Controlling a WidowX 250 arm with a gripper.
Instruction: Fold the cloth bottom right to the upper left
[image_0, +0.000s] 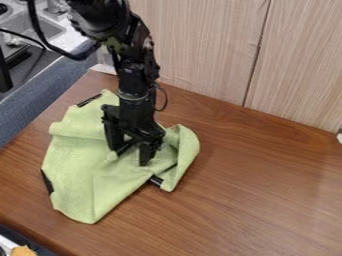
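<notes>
1. The worktop (260, 200) is carrying the whole job, with the green cloth (87, 170) lying on its left half, as a rumpled, rounded heap rather than a neat folded shape.
2. The cloth is looking partly folded at best: its right side is curling inward, and its lower right edge is running in a slant from the bottom tip towards the right-hand flap. Whether the original bottom right corner is sitting inside that bunch, I cannot tell.
3. The black arm (133, 70) is hanging from the top over the cloth's middle, its gripper (133, 154) pointing down among the creases. The fingers are standing spread, with green fabric showing between them; they seem to be pinching nothing.
4. The right-hand flap (186, 150) is bulging loosely, well apart from the upper left edge, so the main carry across is seemingly still needing to be done, then flattening.
5. A small dark strip (155, 181) is lying beside that flap's lower end, another (89, 100) at the upper left edge.
</notes>
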